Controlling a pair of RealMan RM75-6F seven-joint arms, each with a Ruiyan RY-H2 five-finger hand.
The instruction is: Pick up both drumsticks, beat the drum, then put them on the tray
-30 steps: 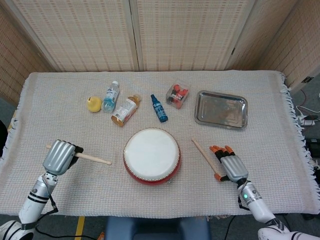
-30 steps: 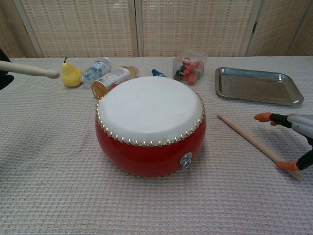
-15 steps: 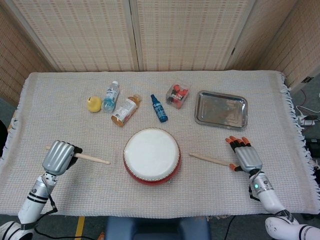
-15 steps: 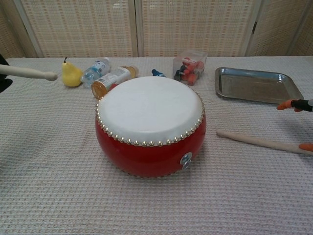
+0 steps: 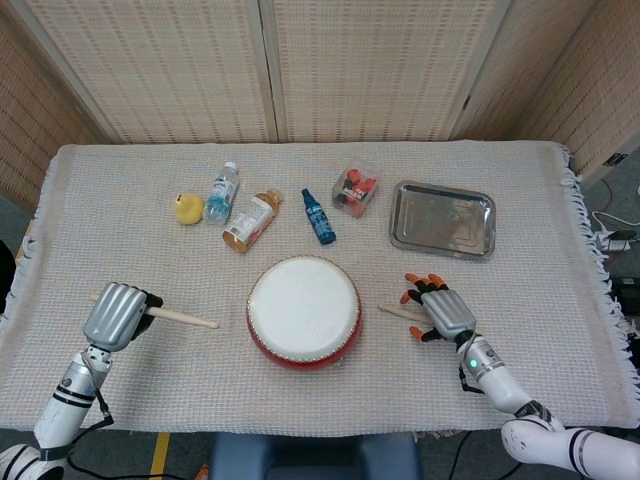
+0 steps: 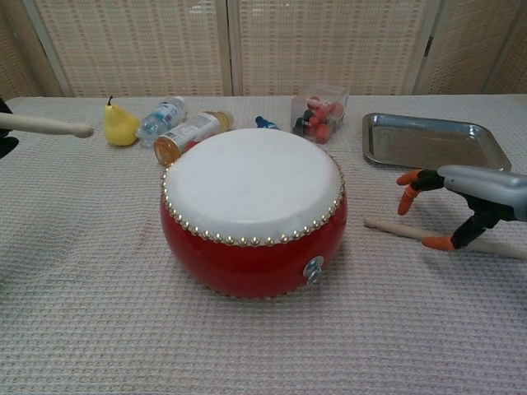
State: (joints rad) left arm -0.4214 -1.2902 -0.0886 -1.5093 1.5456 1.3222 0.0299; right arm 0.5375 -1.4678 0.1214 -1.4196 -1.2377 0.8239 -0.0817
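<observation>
Right hand point(image 5: 445, 312) moved left since half second ago, now over second drumstick point(image 6: 394, 230) lying on cloth right of drum point(image 5: 304, 311); we see orange fingertips point(image 6: 405, 202) spread, thumb tip touching stick, nothing gripped. Left hand point(image 5: 116, 314) at lower left of head view, our grip unchanged: fingers clamped round first drumstick point(image 5: 184, 318), tip pointing toward drum. Tray point(image 5: 442, 219) upper right of drum. Pear point(image 5: 186, 208), bottles, small box along top of cloth
</observation>
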